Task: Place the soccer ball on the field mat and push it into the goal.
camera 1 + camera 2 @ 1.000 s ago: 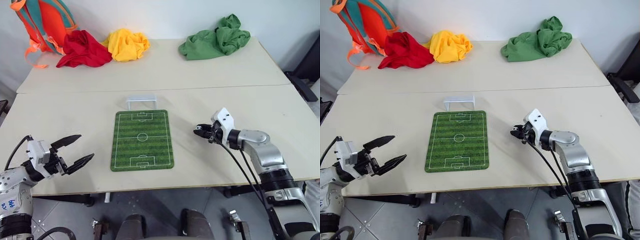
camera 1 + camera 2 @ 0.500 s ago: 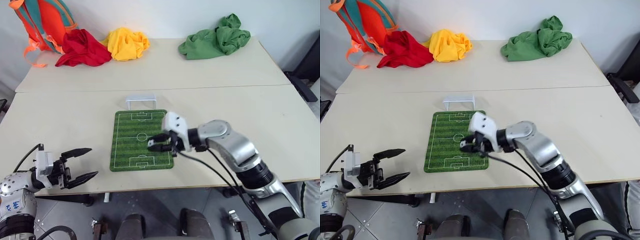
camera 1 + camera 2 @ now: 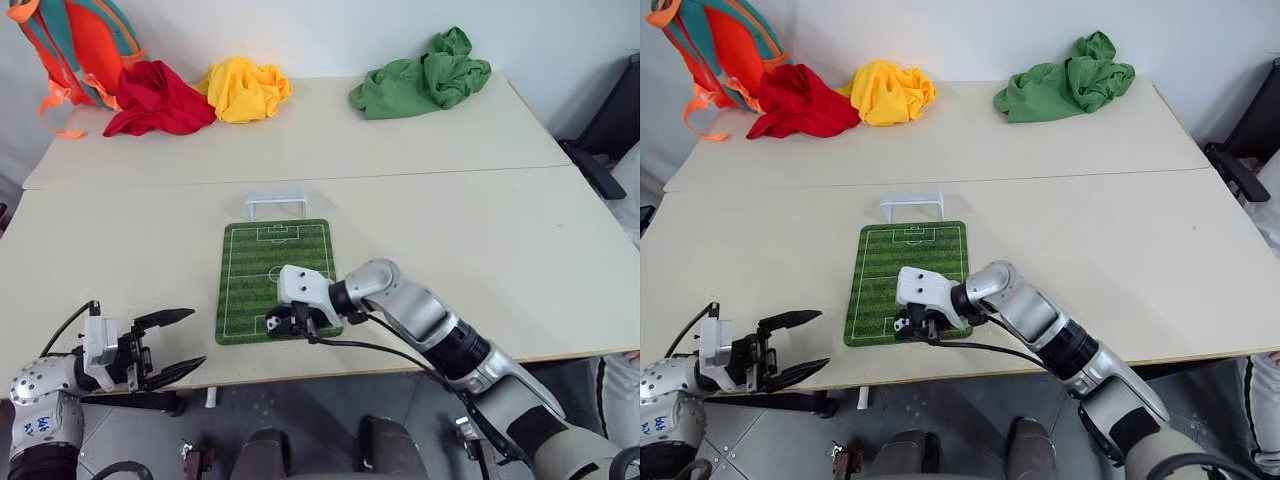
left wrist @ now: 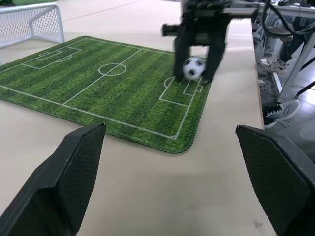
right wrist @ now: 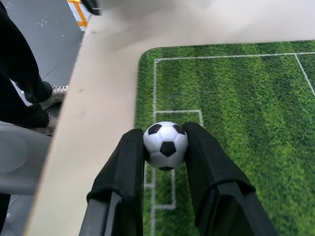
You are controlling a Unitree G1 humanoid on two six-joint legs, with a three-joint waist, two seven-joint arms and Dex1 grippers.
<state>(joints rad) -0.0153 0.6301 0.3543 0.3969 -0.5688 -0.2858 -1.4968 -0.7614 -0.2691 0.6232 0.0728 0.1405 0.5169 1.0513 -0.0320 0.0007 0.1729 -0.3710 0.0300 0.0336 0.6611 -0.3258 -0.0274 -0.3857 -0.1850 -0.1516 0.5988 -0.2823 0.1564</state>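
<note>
The soccer ball (image 5: 166, 145), a tiny white ball with black patches, is pinched between the two black fingers of my right gripper (image 3: 285, 325). That gripper is shut on the soccer ball at the near end of the field mat (image 3: 275, 260), by the near penalty box. I cannot tell whether the ball touches the mat. The ball (image 4: 194, 68) shows between those fingers in the left wrist view too. The white goal (image 3: 276, 202) stands at the mat's far end. My left gripper (image 3: 198, 340) hovers open and empty near the table's front edge, left of the mat.
Red (image 3: 155, 100), yellow (image 3: 245, 88) and green (image 3: 420, 75) cloth heaps and an orange-teal backpack (image 3: 65, 45) lie along the table's far side. A person's leg and shoe (image 5: 29, 93) stand beside the table's front edge.
My right gripper has swung left with the ball, from the bare table right of the mat to the mat's near end. My left gripper has sunk a little and drawn back, still open.
</note>
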